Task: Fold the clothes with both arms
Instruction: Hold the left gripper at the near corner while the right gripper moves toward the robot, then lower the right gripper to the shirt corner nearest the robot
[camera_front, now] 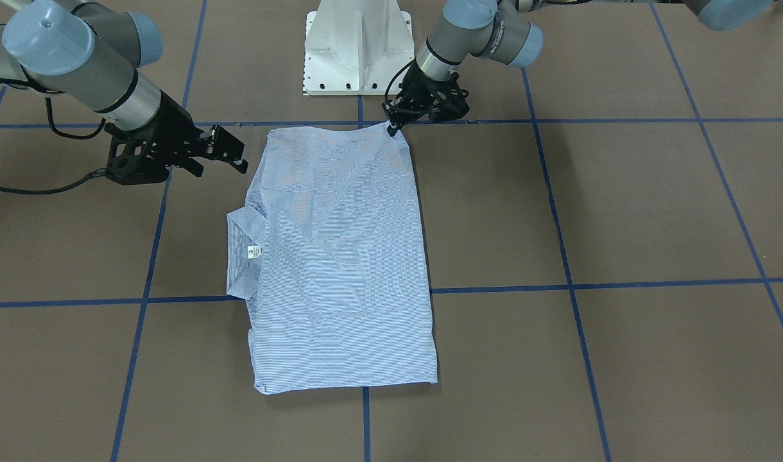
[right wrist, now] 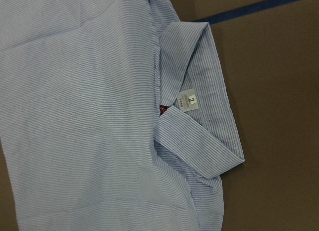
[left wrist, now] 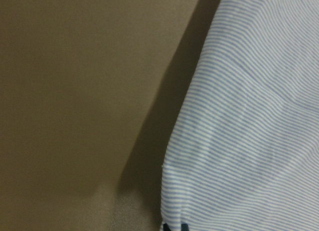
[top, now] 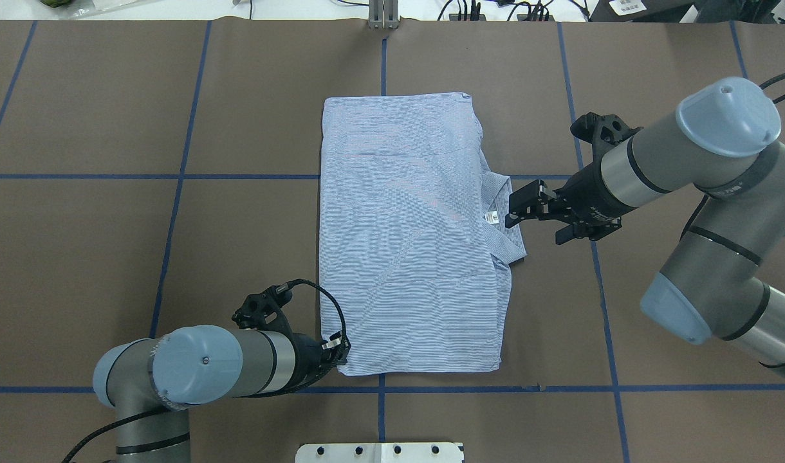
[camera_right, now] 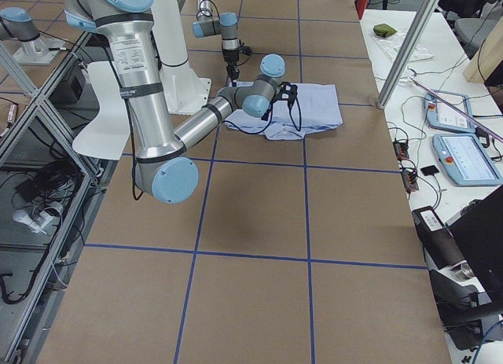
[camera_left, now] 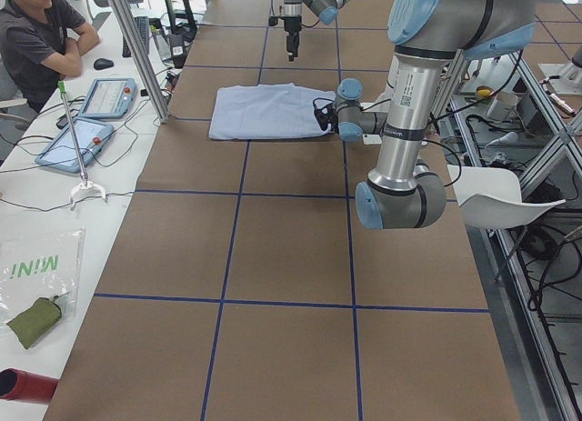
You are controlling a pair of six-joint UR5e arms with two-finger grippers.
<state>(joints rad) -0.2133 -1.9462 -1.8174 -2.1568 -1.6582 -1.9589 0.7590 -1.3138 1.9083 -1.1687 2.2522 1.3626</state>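
Observation:
The light blue striped shirt point(camera_front: 340, 256) lies folded in a rectangle on the brown table, also in the overhead view point(top: 405, 244). Its collar point(top: 505, 222) with a white label point(right wrist: 187, 102) sticks out on my right side. My left gripper point(camera_front: 391, 128) is low at the shirt's near corner on my left point(top: 342, 352), shut on the cloth; the left wrist view shows the fabric point(left wrist: 249, 116) up close. My right gripper point(top: 518, 209) is open and empty, hovering just beside the collar point(camera_front: 237, 256), apart from it.
The white pedestal base point(camera_front: 358, 51) stands at my edge of the table behind the shirt. Blue tape lines point(camera_front: 577, 285) grid the brown tabletop. A seated operator point(camera_left: 36, 39) and tablets point(camera_left: 100, 98) are along the far side bench.

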